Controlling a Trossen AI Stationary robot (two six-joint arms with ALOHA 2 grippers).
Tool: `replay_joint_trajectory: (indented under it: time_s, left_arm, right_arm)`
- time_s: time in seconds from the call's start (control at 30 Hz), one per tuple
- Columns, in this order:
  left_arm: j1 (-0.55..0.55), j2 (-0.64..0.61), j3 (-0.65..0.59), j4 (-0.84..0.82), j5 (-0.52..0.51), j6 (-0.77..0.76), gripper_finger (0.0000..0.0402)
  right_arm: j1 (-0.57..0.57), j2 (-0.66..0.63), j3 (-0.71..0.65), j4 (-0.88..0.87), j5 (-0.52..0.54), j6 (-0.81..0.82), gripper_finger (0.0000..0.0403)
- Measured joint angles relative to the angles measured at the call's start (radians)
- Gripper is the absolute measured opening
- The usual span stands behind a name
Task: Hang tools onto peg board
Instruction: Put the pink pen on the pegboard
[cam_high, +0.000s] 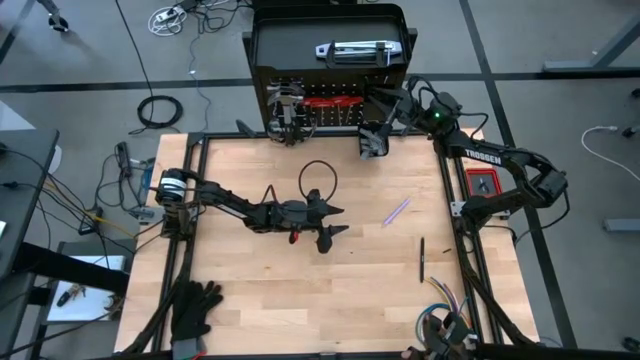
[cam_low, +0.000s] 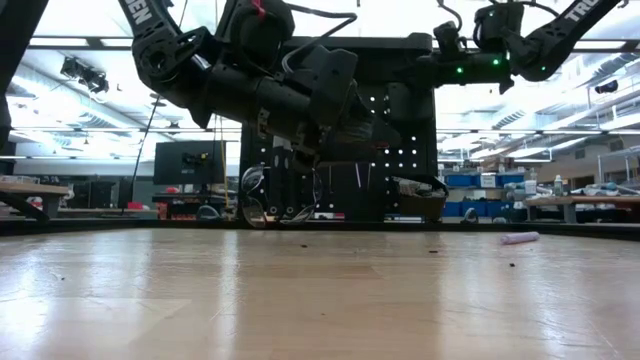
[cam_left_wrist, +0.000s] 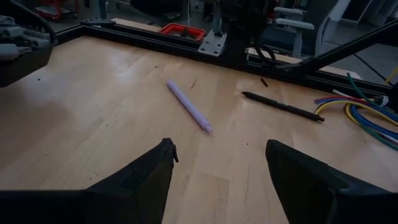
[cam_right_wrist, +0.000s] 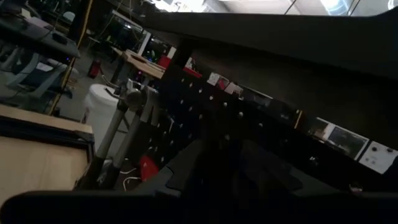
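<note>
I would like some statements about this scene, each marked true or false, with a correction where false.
1. The left gripper is open above bare table. True.
2. A purple pen lies on the wooden table. True.
3. The right gripper is over the middle of the table. False: it is at the peg board, at the table's far edge.
4. The black gloves hang on the peg board. False: they lie at the table's near left corner.
5. The black pen touches the purple pen. False: they lie apart.

Lilac pen (cam_high: 396, 211) mid-table, black pen (cam_high: 422, 259) nearby, black gloves (cam_high: 194, 310) (front corner), coloured wire bundle (cam_high: 441, 318)
</note>
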Motion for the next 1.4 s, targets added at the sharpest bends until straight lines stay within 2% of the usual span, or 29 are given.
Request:
replay_joint_trajectory:
  time_s: [0.23,0.47,0.77,0.87,1.03,1.23,1.33,1.4]
  left_arm:
    - [0.0,0.0,0.0,0.0,0.0,0.02,0.0252]
    - [0.0,0.0,0.0,-0.001,0.0,0.046,0.0252]
    - [0.0,0.0,0.0,-0.005,-0.001,0.046,0.0252]
    - [0.0,0.0,0.0,-0.007,-0.007,0.046,0.0252]
    - [0.0,0.0,0.0,-0.048,-0.016,0.04,0.0252]
    - [-0.003,0.01,0.07,-0.152,-0.015,-0.032,0.0252]
    - [-0.003,0.034,0.154,-0.244,-0.015,-0.034,0.0252]
    - [-0.002,0.058,0.216,-0.307,-0.014,-0.026,0.0252]
  right_arm:
    - [0.0,-0.015,0.0,-0.005,0.014,0.017,0.014]
    - [0.025,-0.089,0.0,-0.01,0.024,0.018,0.0142]
    - [0.093,-0.261,0.0,-0.184,0.105,-0.004,0.0146]
    - [0.141,-0.334,0.0,-0.287,0.156,-0.003,0.0147]
    - [0.267,-0.437,0.0,-0.555,0.32,0.048,0.0148]
    - [0.418,-0.469,0.0,-0.948,0.446,0.377,0.0144]
    - [0.474,-0.463,-0.001,-1.107,0.451,0.502,0.0144]
    - [0.524,-0.469,-0.016,-1.149,0.442,0.556,0.0144]
